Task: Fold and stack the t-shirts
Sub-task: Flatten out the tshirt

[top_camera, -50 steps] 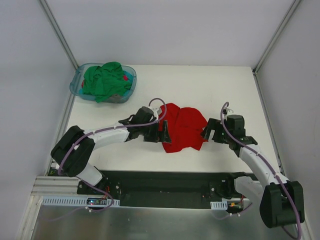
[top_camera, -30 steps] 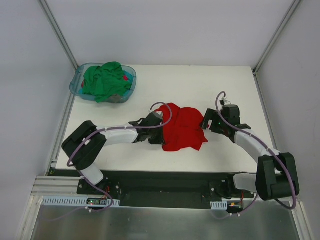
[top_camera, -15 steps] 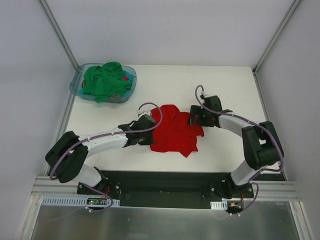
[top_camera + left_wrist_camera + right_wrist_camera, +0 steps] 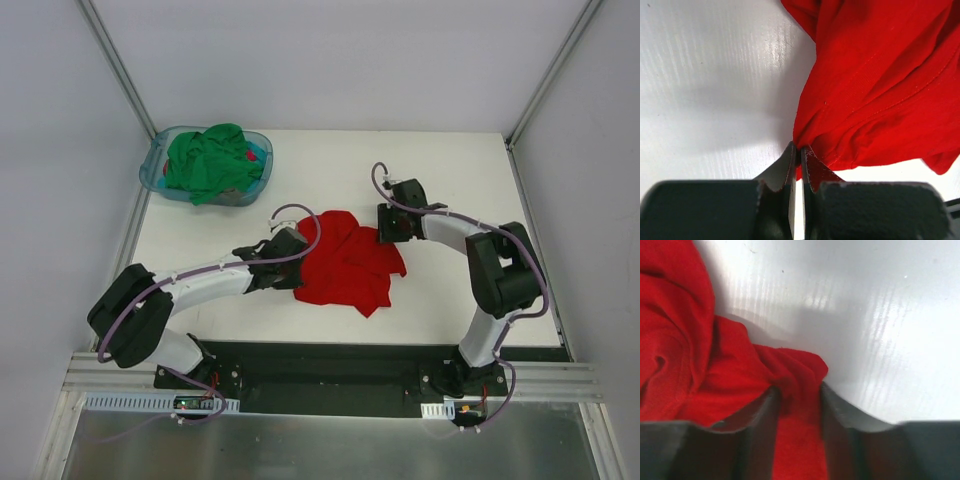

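Change: over the last moments the right fingers (image 4: 392, 228) have swung from the right-hand edge of the red t-shirt (image 4: 345, 268) up to its upper right corner. The left fingers (image 4: 297, 268) have kept to its left edge. The cloth has shifted a little leftward but is still much the same crumpled patch.

Meaning for the task: the shirt seems to be about to be pulled open from two sides. It is still creased and not flat, so folding has not begun and nothing is stacked.

Top view, shirt: it lies crumpled at the centre of the white worktop (image 4: 450, 170), with one lobe trailing toward the lower right.

Top view, other items: a green t-shirt (image 4: 208, 160) is heaped in the blue basket (image 4: 152, 172) at the upper left, well apart from the arms.

Left wrist view: the left fingers (image 4: 790, 167) are pressed together at the bottom centre, pinching a gathered edge of red cloth (image 4: 875, 90). The fabric fans away to the upper right, and bare worktop (image 4: 715, 75) fills the left half.

Right wrist view: the right fingers (image 4: 762, 412) stand a little apart at the bottom. A thick fold of the red t-shirt (image 4: 685, 365) fills the gap between them, and they are still closing on it. Glossy worktop (image 4: 880, 315) takes up the upper right.

Next, as a judgement: drawing the two holds apart should flatten the cloth, and the right side's bunched grip may slip.
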